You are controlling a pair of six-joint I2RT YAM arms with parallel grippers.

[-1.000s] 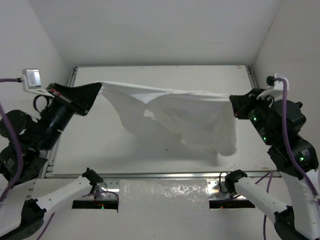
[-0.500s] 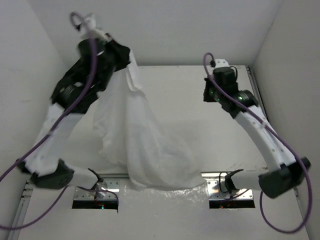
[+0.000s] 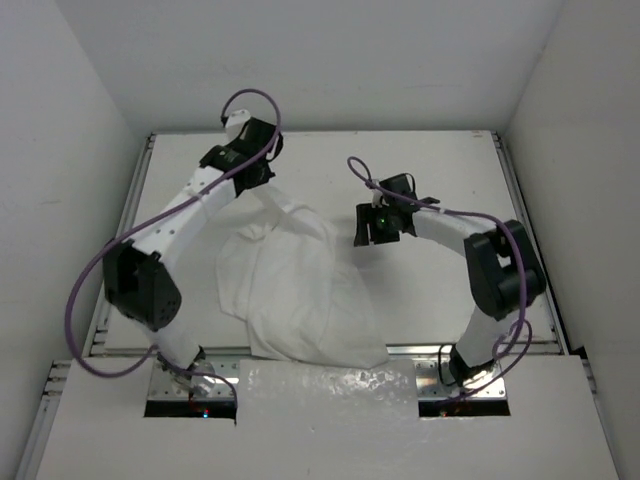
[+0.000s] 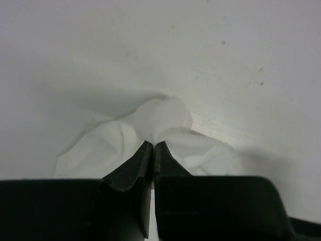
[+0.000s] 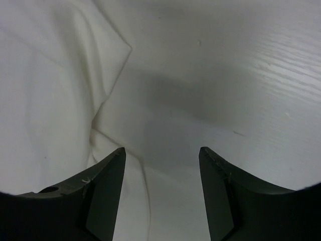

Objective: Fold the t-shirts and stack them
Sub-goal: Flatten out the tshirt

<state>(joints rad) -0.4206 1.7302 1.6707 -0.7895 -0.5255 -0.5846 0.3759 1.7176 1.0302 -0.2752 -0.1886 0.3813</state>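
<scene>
While the left gripper (image 4: 153,146) is clamping the shirt (image 3: 295,290) by its far corner, the right gripper (image 5: 161,153) is hovering open beside it, likely needing an edge for spreading

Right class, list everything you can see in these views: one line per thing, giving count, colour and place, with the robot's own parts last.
t-shirt: one, white, crumpled on the near-left part of the table, its far corner pinched.
table: one, white, filling the middle of the top view.
walls: white, on the left, far and right sides of the table.
cables: purple, one running along each arm.
left arm: one, white and black, reaching to the far left.
right arm: one, white and black, bent toward the centre.
left gripper: one, black, shut on the t-shirt's corner.
right gripper: one, black, open at the t-shirt's right edge.
</scene>
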